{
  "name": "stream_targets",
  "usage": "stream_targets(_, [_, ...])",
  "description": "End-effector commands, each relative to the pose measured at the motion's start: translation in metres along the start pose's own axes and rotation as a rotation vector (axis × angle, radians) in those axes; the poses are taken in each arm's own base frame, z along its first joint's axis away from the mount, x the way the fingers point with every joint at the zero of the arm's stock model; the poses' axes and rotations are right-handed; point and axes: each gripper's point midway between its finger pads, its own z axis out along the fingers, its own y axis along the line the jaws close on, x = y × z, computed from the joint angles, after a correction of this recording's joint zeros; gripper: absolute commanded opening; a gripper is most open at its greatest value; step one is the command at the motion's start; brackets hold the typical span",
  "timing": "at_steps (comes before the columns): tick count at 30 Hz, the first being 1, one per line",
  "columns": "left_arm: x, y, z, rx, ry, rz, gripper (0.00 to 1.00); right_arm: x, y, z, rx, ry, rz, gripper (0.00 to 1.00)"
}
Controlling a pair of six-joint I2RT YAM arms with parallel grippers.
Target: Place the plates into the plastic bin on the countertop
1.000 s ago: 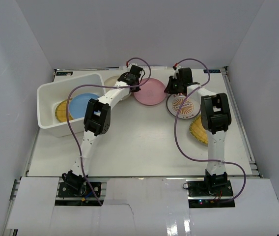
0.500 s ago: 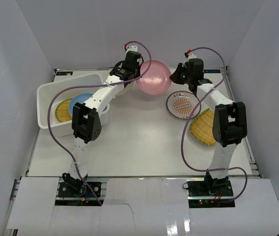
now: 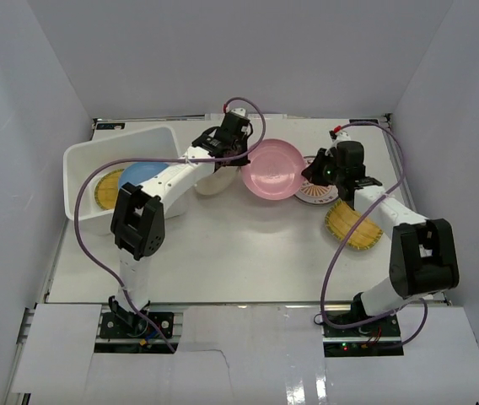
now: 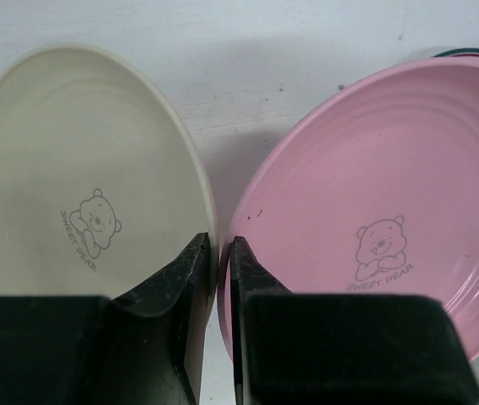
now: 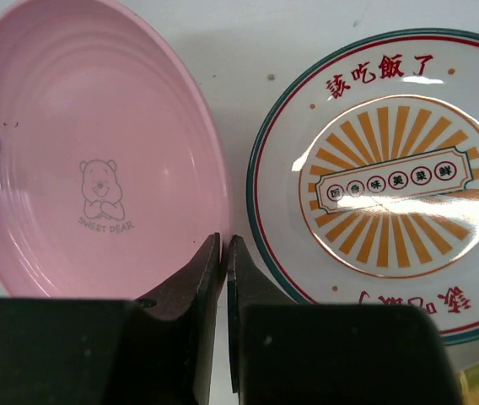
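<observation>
The pink plate hangs between both grippers, above the countertop. My left gripper is shut on its left rim; the left wrist view shows the pink plate with the jaws pinching its edge. My right gripper is shut on its right rim. A cream plate hangs left of it, also held by my left gripper. A white plate with orange pattern lies under my right gripper. The plastic bin holds a blue plate and a yellow woven plate.
Another yellow woven plate lies at the right, beside the right forearm. Purple cables loop over both arms. Metal rails run along the countertop's edges. White walls enclose the back and sides.
The pink plate left the countertop, rose toward the back, and has now come nearer and right, still held by both grippers. The right arm's elbow swung toward the front.
</observation>
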Motion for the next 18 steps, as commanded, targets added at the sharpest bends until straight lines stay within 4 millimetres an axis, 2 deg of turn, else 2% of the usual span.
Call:
stream_targets(1, [-0.105,-0.044,-0.098,0.143,-0.303,-0.051,0.00,-0.022,0.053,-0.032,-0.153,-0.083,-0.083,0.08])
stream_targets(2, [-0.107,-0.050,-0.104,0.171,-0.302,-0.046,0.00,-0.024,0.057,-0.041,-0.163,-0.095,-0.080,0.08])
stream_targets(3, [-0.105,-0.051,-0.109,0.182,-0.287,-0.043,0.00,-0.018,0.051,-0.044,-0.138,-0.086,-0.074,0.08])
stream_targets(5, [-0.091,-0.054,-0.107,0.206,-0.234,-0.035,0.00,-0.010,0.041,-0.055,-0.083,-0.078,-0.070,0.08])
stream_targets(6, [-0.070,-0.051,-0.098,0.202,-0.176,-0.025,0.00,0.009,0.027,-0.056,-0.039,-0.055,-0.056,0.08])
stream_targets(8, [-0.043,-0.046,-0.089,0.197,-0.114,-0.028,0.00,0.022,0.022,-0.066,-0.024,-0.061,-0.031,0.08])
stream_targets(9, [-0.015,-0.040,-0.080,0.187,-0.061,-0.029,0.00,0.050,0.009,-0.067,0.005,-0.019,-0.011,0.08])
stream_targets(12, [0.019,-0.041,-0.071,0.225,-0.010,-0.053,0.00,0.073,-0.003,-0.080,0.031,-0.024,0.013,0.08])
stream_targets(13, [0.042,-0.033,-0.066,0.213,0.032,-0.052,0.00,0.090,-0.011,-0.085,0.049,-0.010,0.019,0.08])
stream_targets(15, [0.058,-0.036,-0.061,0.232,0.057,-0.062,0.00,0.103,-0.019,-0.088,0.072,0.004,0.033,0.08])
stream_targets(16, [0.077,-0.031,-0.054,0.223,0.096,-0.061,0.00,0.115,-0.023,-0.090,0.077,0.022,0.040,0.08])
stream_targets(18, [0.087,-0.033,-0.049,0.234,0.110,-0.064,0.01,0.125,-0.027,-0.091,0.088,0.040,0.044,0.08])
